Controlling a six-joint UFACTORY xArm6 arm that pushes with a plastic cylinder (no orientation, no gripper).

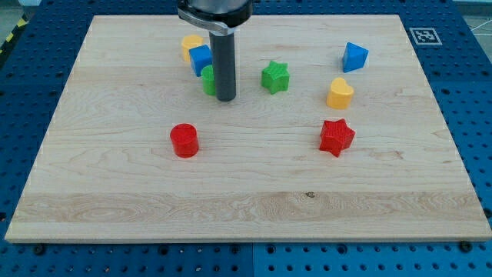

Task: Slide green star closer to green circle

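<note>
The green star (275, 77) lies on the wooden board (246, 192) above the middle. The green circle (208, 80) lies to its left, partly hidden behind my rod. My tip (225, 98) rests on the board right next to the green circle, on its right side, and to the left of the green star with a clear gap between them.
A blue block (201, 58) and a yellow block (191, 45) sit just above the green circle. A red cylinder (184, 141) lies lower left. A blue block (354, 57), a yellow heart (340, 93) and a red star (337, 137) lie on the right.
</note>
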